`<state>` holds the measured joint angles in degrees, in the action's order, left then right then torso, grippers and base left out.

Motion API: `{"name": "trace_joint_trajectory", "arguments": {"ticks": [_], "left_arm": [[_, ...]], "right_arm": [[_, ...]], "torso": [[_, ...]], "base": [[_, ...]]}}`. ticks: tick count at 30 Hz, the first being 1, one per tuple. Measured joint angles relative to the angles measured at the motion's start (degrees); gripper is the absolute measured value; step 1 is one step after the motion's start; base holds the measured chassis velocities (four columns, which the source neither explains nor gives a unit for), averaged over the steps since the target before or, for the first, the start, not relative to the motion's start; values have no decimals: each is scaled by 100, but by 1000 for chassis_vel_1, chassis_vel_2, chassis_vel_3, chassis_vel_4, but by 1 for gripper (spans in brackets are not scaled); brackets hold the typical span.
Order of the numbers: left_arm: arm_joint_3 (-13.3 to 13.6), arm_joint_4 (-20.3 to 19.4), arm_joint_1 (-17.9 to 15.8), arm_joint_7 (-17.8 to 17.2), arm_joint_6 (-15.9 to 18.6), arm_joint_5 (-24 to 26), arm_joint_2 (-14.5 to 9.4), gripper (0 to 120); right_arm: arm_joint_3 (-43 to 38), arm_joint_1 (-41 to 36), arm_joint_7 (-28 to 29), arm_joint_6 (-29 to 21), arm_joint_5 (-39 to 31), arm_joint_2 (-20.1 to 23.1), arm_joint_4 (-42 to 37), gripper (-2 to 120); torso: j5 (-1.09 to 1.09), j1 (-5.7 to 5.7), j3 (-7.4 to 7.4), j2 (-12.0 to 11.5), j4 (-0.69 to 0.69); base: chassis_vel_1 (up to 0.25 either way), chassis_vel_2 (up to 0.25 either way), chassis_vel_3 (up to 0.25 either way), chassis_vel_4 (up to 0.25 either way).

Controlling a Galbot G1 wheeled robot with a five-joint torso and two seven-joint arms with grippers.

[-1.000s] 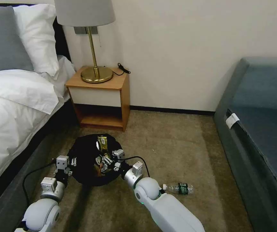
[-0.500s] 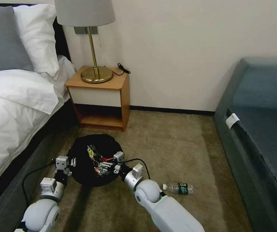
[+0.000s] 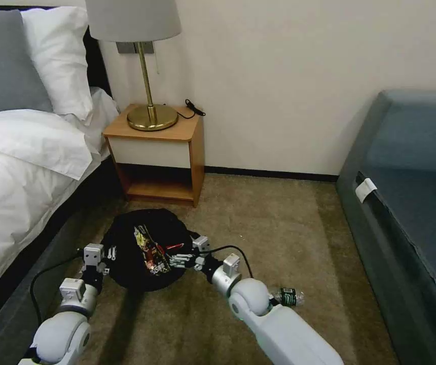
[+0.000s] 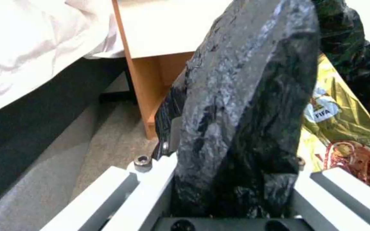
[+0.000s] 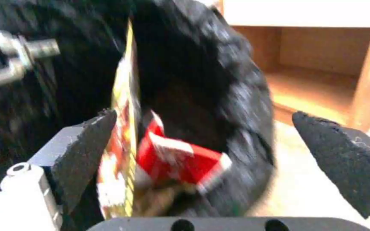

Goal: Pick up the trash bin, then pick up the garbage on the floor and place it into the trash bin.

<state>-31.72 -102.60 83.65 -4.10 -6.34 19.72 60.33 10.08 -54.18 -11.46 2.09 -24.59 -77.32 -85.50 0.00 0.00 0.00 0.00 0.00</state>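
The trash bin (image 3: 126, 238), lined with a black bag, hangs just above the carpet with my left gripper (image 3: 107, 255) shut on its near rim. In the left wrist view the bag-covered rim (image 4: 245, 106) is clamped between the fingers (image 4: 151, 179). A yellow-brown snack wrapper (image 3: 149, 251) and a red-and-white carton (image 3: 175, 247) lie inside the bin. My right gripper (image 3: 178, 260) is open at the bin's right rim with nothing in it. Its pads (image 5: 86, 141) stand wide apart in front of the wrapper (image 5: 120, 154) and carton (image 5: 180, 160). A clear bottle with a green label (image 3: 288, 296) lies on the carpet, partly behind my right elbow.
A wooden nightstand (image 3: 157, 152) with a brass lamp (image 3: 149, 116) stands against the wall behind the bin. The bed (image 3: 20, 167) runs along the left, and a blue-grey sofa (image 3: 410, 203) along the right. Open carpet (image 3: 279, 228) lies between them.
The right gripper held the snack wrapper upright over the bin, then let it go. The wrapper dropped into the bin. The gripper has drawn back to the right rim.
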Motion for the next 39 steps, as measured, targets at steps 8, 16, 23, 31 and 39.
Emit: {"name": "trace_joint_trajectory", "arguments": {"ticks": [8,16,23,31,39], "left_arm": [[-40,170,-57,-65,-19,-4,-30,4],[-48,235,-87,-69,-25,-15,-37,4],[-52,316,-117,-69,-46,-40,-48,4],[-54,370,-118,-69,-69,-28,-55,4],[-54,382,-109,-60,-89,-18,-66,4]], "right_arm": [[-270,-100,-259,-502,1117,842,-106,100],[-548,-151,-941,-780,1700,1588,-87,100],[-769,-193,-1521,-814,2166,2080,8,100],[-858,-461,-1766,-674,2525,2347,311,100],[-1032,-573,-1996,-531,2996,2471,514,100]], "torso": [[1,0,0,0,0],[2,0,0,0,-1],[1,0,0,0,0],[0,0,0,0,-1],[0,0,0,0,0]], "base": [[0,0,0,0],[0,0,0,0],[0,0,0,0],[0,0,0,0],[0,0,0,0]]}}
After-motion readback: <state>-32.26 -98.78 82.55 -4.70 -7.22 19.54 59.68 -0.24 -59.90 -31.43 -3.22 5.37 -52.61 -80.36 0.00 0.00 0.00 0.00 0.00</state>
